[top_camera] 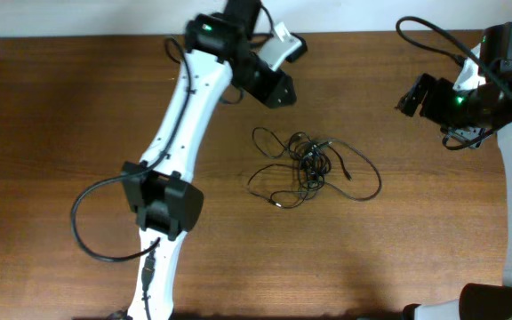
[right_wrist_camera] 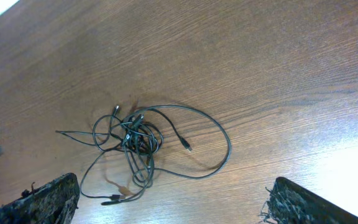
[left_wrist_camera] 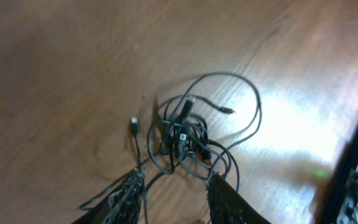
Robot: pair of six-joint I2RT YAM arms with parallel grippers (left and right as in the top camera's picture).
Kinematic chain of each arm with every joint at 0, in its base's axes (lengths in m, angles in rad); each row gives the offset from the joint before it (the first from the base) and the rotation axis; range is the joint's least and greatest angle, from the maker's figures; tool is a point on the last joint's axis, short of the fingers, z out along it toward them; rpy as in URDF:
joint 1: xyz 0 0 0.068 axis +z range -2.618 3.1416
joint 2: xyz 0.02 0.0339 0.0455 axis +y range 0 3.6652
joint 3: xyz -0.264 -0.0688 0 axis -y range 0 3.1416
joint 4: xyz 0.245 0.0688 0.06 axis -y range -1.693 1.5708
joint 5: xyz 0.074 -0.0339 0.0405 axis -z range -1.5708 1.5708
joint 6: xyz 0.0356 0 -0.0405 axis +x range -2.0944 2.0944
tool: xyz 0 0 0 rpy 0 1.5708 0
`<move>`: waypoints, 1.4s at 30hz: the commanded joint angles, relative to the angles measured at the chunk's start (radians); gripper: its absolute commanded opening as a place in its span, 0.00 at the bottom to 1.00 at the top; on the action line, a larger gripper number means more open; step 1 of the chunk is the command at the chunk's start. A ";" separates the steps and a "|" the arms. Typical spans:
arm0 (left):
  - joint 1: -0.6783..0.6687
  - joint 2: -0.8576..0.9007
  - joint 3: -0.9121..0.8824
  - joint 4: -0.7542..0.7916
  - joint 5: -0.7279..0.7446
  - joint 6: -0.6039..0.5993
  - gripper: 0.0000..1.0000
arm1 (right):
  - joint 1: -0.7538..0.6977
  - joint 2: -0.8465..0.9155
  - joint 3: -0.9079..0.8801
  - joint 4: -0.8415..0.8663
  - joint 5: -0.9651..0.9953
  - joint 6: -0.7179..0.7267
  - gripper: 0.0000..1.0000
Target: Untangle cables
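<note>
Lying knotted in one clump with loose loops around it mid-worktop (top_camera: 60, 133), the cables (top_camera: 309, 166) look untouched, so practically all untangling seems left; left tool (left_wrist_camera: 174, 190) and right tool (right_wrist_camera: 173, 190) both spread, empty, clear of them.

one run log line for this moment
stage: pre-grasp | cables: tangled clump on table, not held | left gripper: open, off cables | right gripper: open, off cables
</note>
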 commanded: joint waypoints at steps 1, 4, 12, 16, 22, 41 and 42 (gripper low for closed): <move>-0.032 -0.004 -0.135 0.055 -0.100 -0.102 0.39 | -0.004 -0.008 0.002 0.000 0.013 -0.039 0.99; -0.051 -0.004 -0.254 0.162 -0.102 -0.135 0.43 | -0.004 -0.008 0.002 0.000 0.018 -0.060 0.99; -0.088 -0.004 -0.451 0.373 -0.104 -0.134 0.56 | -0.004 -0.008 0.002 0.000 0.019 -0.061 0.99; -0.101 -0.002 -0.519 0.443 -0.145 -0.134 0.57 | -0.004 -0.008 0.002 -0.001 0.019 -0.061 0.99; -0.105 -0.002 -0.632 0.531 -0.169 -0.134 0.57 | -0.004 -0.008 0.002 -0.001 0.019 -0.061 0.99; -0.064 -0.192 -0.515 0.579 0.072 -0.321 0.00 | 0.034 0.000 0.000 0.003 -0.147 -0.140 0.81; -0.051 -0.233 -0.507 0.580 0.116 -0.347 0.00 | 0.066 0.000 0.000 0.011 -0.147 -0.140 0.74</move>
